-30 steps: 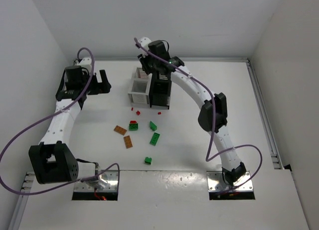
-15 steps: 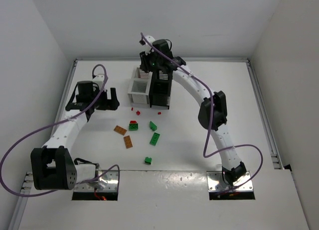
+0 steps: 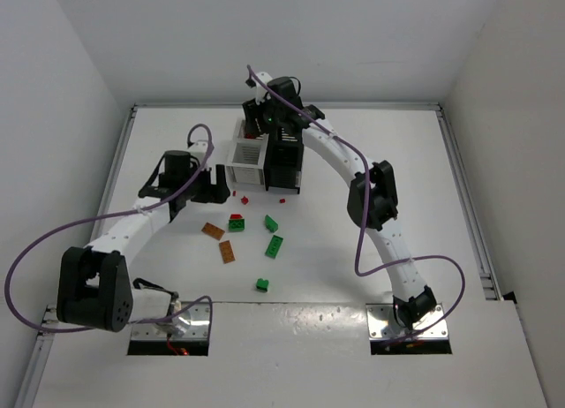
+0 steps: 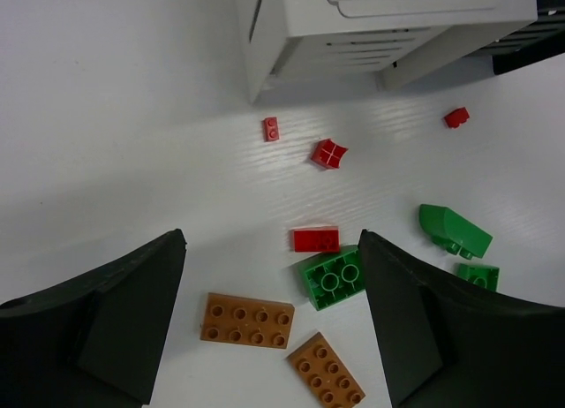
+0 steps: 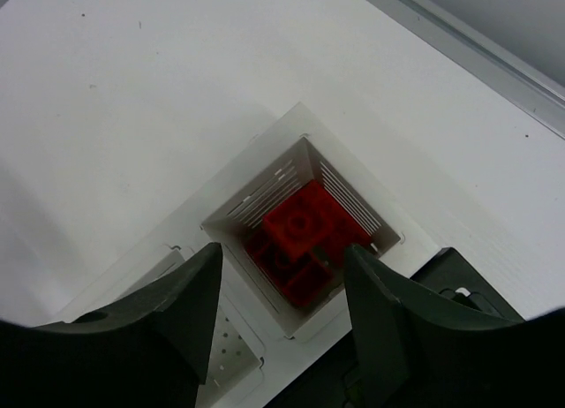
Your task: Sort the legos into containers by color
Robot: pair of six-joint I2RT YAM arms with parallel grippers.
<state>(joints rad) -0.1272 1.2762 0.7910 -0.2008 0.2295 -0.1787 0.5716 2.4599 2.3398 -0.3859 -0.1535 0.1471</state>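
Loose legos lie on the white table in front of the containers. Two orange-brown bricks [image 4: 247, 320] [image 4: 325, 381], a green brick [image 4: 331, 277] and a flat red brick [image 4: 316, 239] sit below and between the fingers of my open left gripper [image 4: 272, 249] [image 3: 207, 185], which holds nothing. More green bricks [image 3: 274, 245] [image 3: 262, 284] and tiny red pieces [image 4: 328, 153] lie nearby. My right gripper [image 5: 281, 253] [image 3: 256, 117] hangs open over the back white bin [image 5: 265, 192], which holds red bricks [image 5: 305, 236].
A front white bin [image 3: 247, 163] and a taller black bin [image 3: 284, 165] stand against the back bin. A metal rail [image 3: 463, 196] runs along the table's right edge. White walls close in the left, back and right sides.
My left arm has swung right and forward from the far left, and is still moving towards the loose bricks. The right gripper has stayed above the back white bin, shifting slightly.
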